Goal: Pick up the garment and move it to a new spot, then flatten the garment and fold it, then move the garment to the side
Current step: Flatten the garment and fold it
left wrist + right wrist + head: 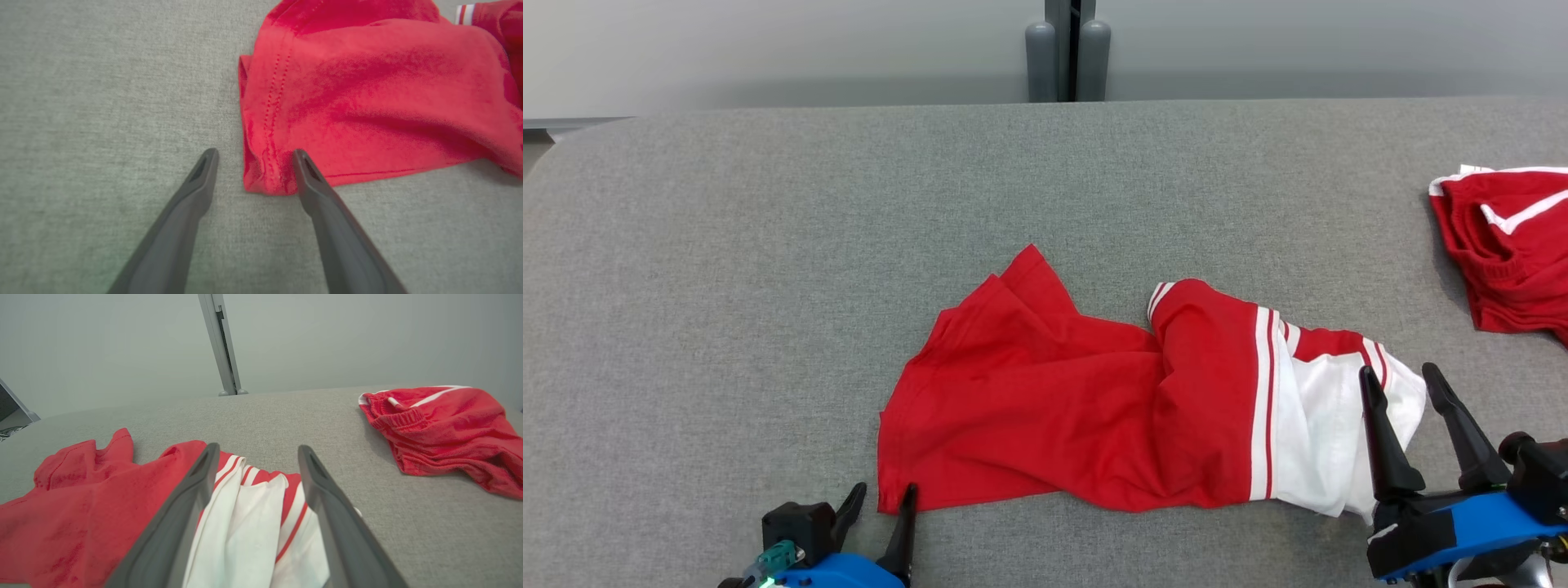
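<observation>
Red-and-white garment (1094,416) crumpled mid table (768,245), toward near edge. Left gripper (885,488) spread wide around near-left hem corner; right gripper (1398,370) spread over white right end, nothing pinched. Looks like grasp step before flattening. Next: lower, close on both ends, pull apart.

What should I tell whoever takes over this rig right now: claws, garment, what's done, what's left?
Left claw: open, straddling the garment at its near-left hem corner, no grip.
Right claw: open, over its white end, no grip.
Garment: crumpled in the middle of the table; a second red garment lies far right.
Done: relocation cannot be confirmed.
Left: flatten, fold, move aside.
</observation>
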### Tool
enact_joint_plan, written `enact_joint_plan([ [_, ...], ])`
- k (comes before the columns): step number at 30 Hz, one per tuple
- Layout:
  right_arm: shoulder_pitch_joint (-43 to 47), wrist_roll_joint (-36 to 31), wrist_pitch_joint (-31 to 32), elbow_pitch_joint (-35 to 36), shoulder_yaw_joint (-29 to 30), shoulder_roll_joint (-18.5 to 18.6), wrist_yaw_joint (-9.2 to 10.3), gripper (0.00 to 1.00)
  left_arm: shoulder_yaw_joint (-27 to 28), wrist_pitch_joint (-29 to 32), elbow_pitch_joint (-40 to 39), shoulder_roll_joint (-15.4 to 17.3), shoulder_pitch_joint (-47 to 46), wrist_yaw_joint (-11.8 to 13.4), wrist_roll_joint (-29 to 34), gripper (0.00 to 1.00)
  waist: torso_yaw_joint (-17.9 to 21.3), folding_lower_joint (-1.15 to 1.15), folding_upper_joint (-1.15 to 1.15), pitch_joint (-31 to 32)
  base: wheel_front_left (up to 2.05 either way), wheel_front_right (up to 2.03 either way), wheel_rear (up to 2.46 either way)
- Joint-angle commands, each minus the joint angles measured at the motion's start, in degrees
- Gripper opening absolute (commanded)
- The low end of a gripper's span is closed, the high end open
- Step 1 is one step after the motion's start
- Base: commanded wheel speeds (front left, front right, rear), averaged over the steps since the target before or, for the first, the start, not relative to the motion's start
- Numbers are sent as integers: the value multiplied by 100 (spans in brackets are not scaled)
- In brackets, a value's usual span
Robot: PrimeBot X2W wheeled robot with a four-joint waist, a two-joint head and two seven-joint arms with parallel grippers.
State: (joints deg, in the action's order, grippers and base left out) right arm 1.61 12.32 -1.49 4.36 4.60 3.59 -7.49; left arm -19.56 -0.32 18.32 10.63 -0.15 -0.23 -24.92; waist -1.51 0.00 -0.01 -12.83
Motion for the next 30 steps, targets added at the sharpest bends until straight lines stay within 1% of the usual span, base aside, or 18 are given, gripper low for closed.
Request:
enact_joint_plan([
  [1, -53, 17, 25, -36, 37, 26, -1, 100, -39, 122, 148, -8, -60, -57, -53, 15, 14, 0, 1, -26, 0, 0, 0],
  [2, -59, 9, 57, -75, 73, 64, -1, 100, -54, 142, 181, -16, -92, -84, -63, 0, 22, 0, 1, -44, 0, 0, 0],
  [7, -264, 85, 341, -342, 118, 295, -1, 100, -108, 128, 232, -39, -229, -132, -73, 0, 25, 0, 1, -162, 0, 0, 0],
  [10, -525, 195, 610, -562, -52, 502, -2, 100, -134, 94, 261, -67, -364, -148, -53, 0, -13, 0, 1, -270, 0, 0, 0],
  [11, -525, 195, 610, -562, -52, 502, -2, 100, -134, 94, 261, -67, -364, -148, -53, 0, -13, 0, 1, -270, 0, 0, 0],
  [12, -705, 271, 822, -733, -194, 630, -1, 100, -143, 64, 295, -81, -425, -153, -44, 0, -46, 0, 1, -337, 0, 0, 0],
  [15, -920, 353, 1119, -967, -352, 786, -1, 100, -163, -3, 357, -95, -533, -164, -27, 0, -103, 0, 1, -400, 0, 0, 0],
  [18, -1036, 408, 1206, -1034, -426, 856, -1, 100, -170, -66, 394, -101, -580, -178, -30, 0, -128, 0, 1, -417, 0, 0, 0],
  [19, -1068, 479, 1290, -1105, -480, 915, -1, 36, -167, -152, 427, -98, -613, -185, -27, 0, -139, 0, 1, -421, 0, 0, 0],
  [20, -1083, 533, 1308, -1107, -510, 940, -1, 0, -165, -179, 443, -105, -630, -174, -30, 0, -139, 0, 1, -416, 0, 0, 0],
  [27, -1034, 656, 1401, -989, -595, 1058, -1, 0, -153, -377, 399, -72, -713, -145, 5, 0, -85, 0, 1, -357, 0, 0, 0],
  [30, -971, 584, 1349, -843, -536, 1104, -1, 0, -108, -522, 215, -35, -739, -75, 50, 0, -57, 0, 1, -298, 0, 0, 0],
])
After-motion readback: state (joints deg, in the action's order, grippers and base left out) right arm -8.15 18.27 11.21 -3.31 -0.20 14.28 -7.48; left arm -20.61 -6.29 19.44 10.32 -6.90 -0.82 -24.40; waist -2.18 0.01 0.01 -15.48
